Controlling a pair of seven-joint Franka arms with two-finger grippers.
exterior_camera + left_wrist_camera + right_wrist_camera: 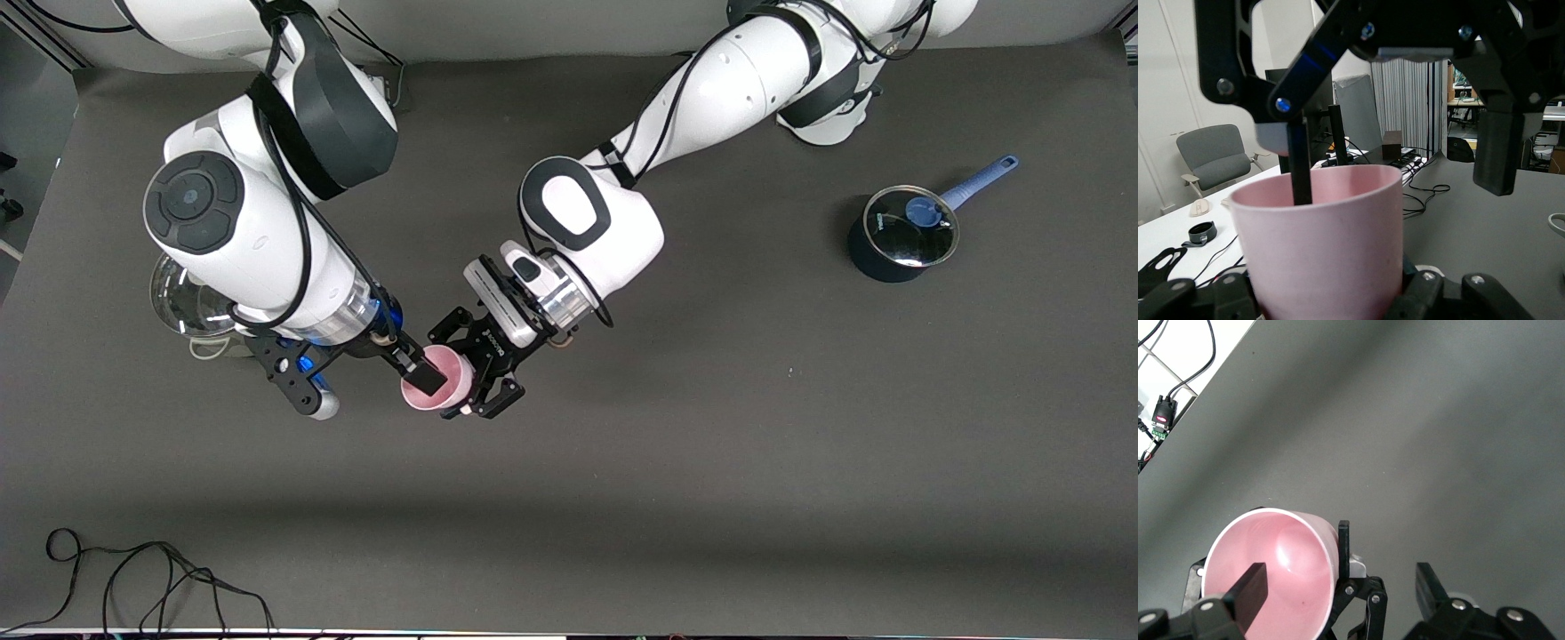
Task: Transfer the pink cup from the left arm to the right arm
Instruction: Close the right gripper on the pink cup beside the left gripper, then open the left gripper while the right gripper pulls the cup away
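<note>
The pink cup [449, 366] is held in the air over the middle of the table, upright so that its mouth faces up. My left gripper [455, 373] is shut on the cup's outside, as the left wrist view shows [1331, 297] with the cup [1325, 233] between the jaws. My right gripper [409, 353] is open and straddles the cup's rim. One finger [1251, 587] is inside the cup [1291, 573]. The other finger [1429, 587] is well outside it and apart from the wall. The right gripper also shows in the left wrist view [1399, 190].
A dark saucepan [900, 238] with a glass lid and a blue handle stands toward the left arm's end. A clear glass pot [180, 300] sits partly hidden under the right arm. A black cable [133, 578] lies along the table's edge nearest the front camera.
</note>
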